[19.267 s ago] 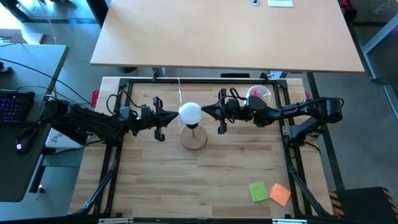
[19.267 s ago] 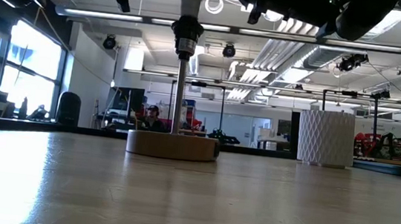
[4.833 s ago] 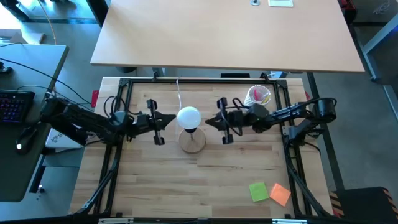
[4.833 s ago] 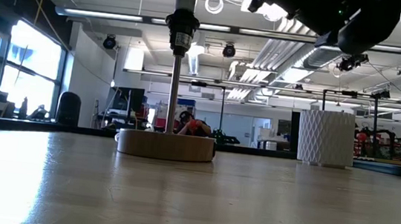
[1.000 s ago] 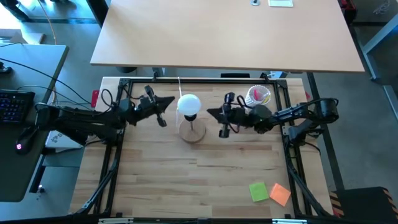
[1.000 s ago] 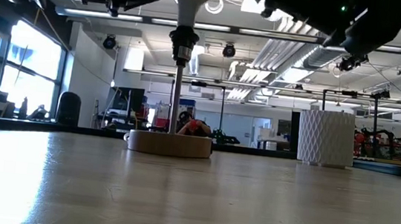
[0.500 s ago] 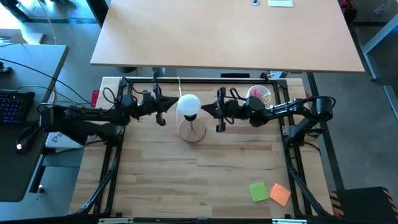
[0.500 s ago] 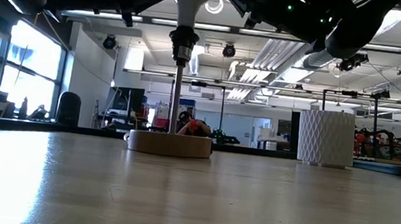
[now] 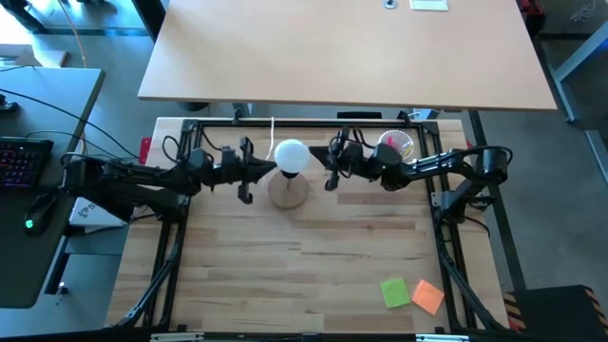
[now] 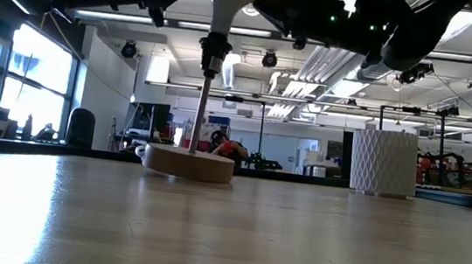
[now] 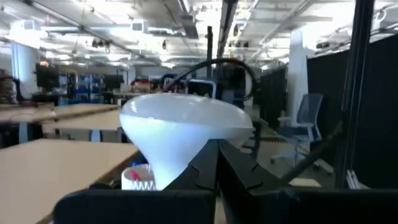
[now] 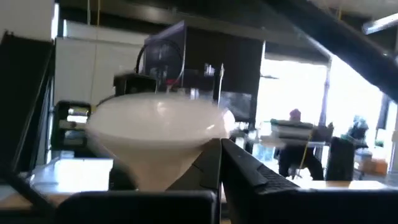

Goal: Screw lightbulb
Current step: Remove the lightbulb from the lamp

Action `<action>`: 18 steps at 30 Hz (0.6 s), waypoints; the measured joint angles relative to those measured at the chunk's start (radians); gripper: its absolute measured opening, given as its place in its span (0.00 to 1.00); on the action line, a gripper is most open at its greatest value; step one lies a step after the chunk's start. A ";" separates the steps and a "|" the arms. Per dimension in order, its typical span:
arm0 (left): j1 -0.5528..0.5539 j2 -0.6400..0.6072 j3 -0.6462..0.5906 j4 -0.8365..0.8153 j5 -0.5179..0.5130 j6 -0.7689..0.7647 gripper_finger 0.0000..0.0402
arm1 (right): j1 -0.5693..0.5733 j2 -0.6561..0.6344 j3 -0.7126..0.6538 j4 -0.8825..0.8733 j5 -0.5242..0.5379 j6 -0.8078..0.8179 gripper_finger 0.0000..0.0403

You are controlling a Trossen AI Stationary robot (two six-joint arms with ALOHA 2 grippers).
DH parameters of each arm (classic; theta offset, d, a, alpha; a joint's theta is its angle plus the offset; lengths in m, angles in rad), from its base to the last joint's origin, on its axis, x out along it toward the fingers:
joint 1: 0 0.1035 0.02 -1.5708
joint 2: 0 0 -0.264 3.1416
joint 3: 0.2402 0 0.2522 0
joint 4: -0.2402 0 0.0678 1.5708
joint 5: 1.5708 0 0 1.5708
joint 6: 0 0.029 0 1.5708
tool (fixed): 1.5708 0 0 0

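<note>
Lightbulb (image 9: 291,154) globe cut off at low view's top, lamp base (image 10: 189,163) tilted only there, left gripper (image 9: 269,168) and right gripper (image 9: 316,161) clenched empty, flanking bulb

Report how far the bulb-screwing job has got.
Done: the matte white lightbulb sits atop the black socket of the round wooden lamp base.
In hand: the shut left end effector and shut right end effector press in from either side; the base is tilted, one edge lifted off the wooden table.
Left: whether the bulb is fully seated cannot be seen; the base needs settling flat.
</note>
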 joint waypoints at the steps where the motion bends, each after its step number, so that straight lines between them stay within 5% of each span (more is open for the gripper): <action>1: -0.008 0.000 -0.001 -0.005 -0.003 0.000 0.00 | 0.003 0.001 -0.001 -0.004 0.012 0.000 0.00; 12: -0.068 -0.007 -0.001 -0.015 -0.048 0.000 0.00 | -0.003 -0.011 -0.002 -0.008 0.154 0.013 0.00; 18: -0.096 -0.051 -0.001 -0.122 -0.135 0.005 0.00 | -0.003 -0.030 -0.003 -0.017 0.098 -0.010 0.00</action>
